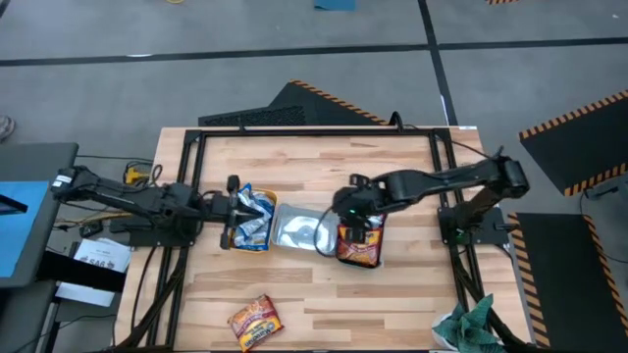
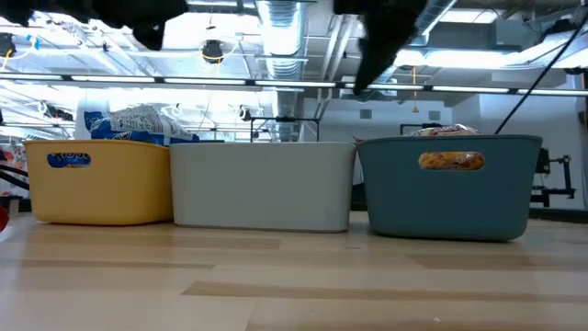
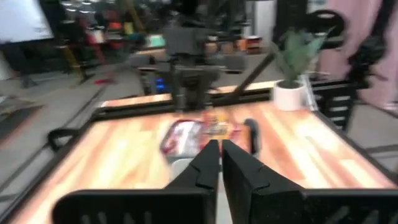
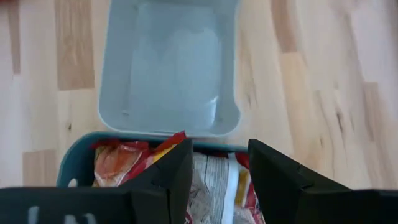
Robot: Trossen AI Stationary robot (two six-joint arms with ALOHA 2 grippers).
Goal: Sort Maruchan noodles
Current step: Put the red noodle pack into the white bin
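Note:
Three trays stand side by side mid-table: an orange-yellow tray (image 1: 234, 238) holding blue-and-white packets (image 1: 255, 216), a clear-white tray (image 1: 297, 227), and a teal tray (image 1: 377, 245) holding red-orange packets (image 1: 359, 247). One red-orange packet (image 1: 255, 322) lies flat near the table's near edge. My left gripper (image 1: 235, 208) is shut and empty above the orange-yellow tray's left end; its fingers meet in the left wrist view (image 3: 221, 158). My right gripper (image 4: 217, 168) is open and empty above the teal tray's packets (image 4: 205, 180), and it also shows in the high view (image 1: 345, 218).
In the low view the trays stand in a row, orange-yellow (image 2: 101, 179), white (image 2: 262, 184) and teal (image 2: 450, 188), with packets sticking up above the rims. A green potted plant stands at the near right corner. Bare wood lies in front of the trays.

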